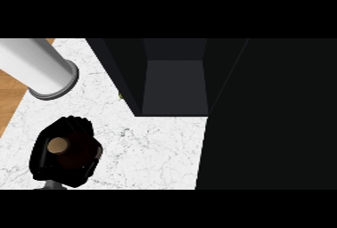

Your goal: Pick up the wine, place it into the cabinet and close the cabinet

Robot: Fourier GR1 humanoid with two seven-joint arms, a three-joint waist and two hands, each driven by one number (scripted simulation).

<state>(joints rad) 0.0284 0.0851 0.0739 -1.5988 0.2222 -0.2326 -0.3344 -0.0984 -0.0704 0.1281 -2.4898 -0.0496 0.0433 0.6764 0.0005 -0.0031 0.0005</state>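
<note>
Step, as I judge it: carry the wine (58,144) to the cabinet (128,75); placing and closing are not yet done.

How to do it well, left to right:
- The white cylinder (43,67) lies above the hand, slightly left. The path should lead away from it, so no swing to that side.
- Keep the bottle upright and raise it clear of the marble counter (151,147) before travelling. Whether it is already off the counter, cannot tell from straight above.
- Head up and right of the hand toward the cabinet's opening. The near left wall edge is the closest cabinet part to the hand, so aim for the middle of the gap, not that edge.
- Set the bottle deep enough inside that nothing sticks out when the cabinet is shut.
- Far right of the hand is a broad black panel (270,111). It may be the open door; too dark to tell.

Left hand (66,171): low and left in the head view, fingers curled round the wine and gripping it. The bottle's round tan top and part of its dark brown body show, ringed by the black fingers, and the body is mostly hidden beneath the hand. A stub of grey forearm shows just below the hand.

Right hand: does not show.
</note>
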